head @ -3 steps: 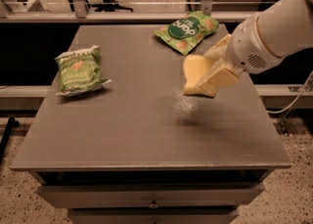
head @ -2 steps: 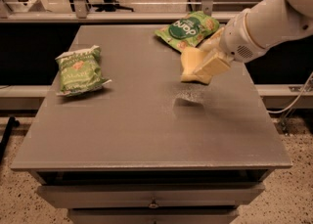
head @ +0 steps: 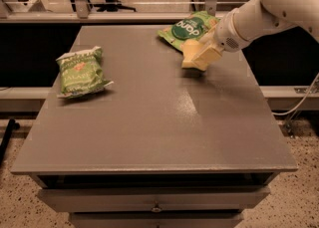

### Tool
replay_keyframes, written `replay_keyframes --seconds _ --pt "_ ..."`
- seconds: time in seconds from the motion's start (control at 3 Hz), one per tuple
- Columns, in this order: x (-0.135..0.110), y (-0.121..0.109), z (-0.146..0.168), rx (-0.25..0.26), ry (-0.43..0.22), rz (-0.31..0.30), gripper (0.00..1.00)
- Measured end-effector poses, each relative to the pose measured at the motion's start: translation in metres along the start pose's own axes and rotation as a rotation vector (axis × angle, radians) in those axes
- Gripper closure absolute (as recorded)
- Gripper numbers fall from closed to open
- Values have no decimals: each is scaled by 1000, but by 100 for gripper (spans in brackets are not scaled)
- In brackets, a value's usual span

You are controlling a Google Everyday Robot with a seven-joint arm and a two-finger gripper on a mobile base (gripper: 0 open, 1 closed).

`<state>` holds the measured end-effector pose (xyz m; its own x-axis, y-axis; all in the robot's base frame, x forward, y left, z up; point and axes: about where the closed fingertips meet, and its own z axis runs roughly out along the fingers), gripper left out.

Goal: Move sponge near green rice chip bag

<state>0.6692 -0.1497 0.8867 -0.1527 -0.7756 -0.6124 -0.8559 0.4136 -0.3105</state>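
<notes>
drawer front (head: pixel 154 199) nearest you, under tabletop (head: pixel 164 122). crinkled green bag (head: pixel 79 71) lies at 9 o'clock side of tabletop, well apart from everything else. farther back, toward 1 o'clock, tool (head: pixel 207 53) is clamped on sponge (head: pixel 195 58). sponge tilted, low end at tabletop; you can't tell if it touches. white arm (head: pixel 269 8) reaches in from 2 o'clock. green rice chip bag (head: pixel 192 29) lies flat at far edge, 12 to 1 o'clock, just behind sponge.
</notes>
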Motion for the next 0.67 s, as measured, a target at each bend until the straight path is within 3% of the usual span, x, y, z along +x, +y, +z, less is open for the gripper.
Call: replay_keyframes --seconds 0.33,0.67 --pt "19 -29 9 28 11 29 100" --pt "28 -47 12 48 15 39 83"
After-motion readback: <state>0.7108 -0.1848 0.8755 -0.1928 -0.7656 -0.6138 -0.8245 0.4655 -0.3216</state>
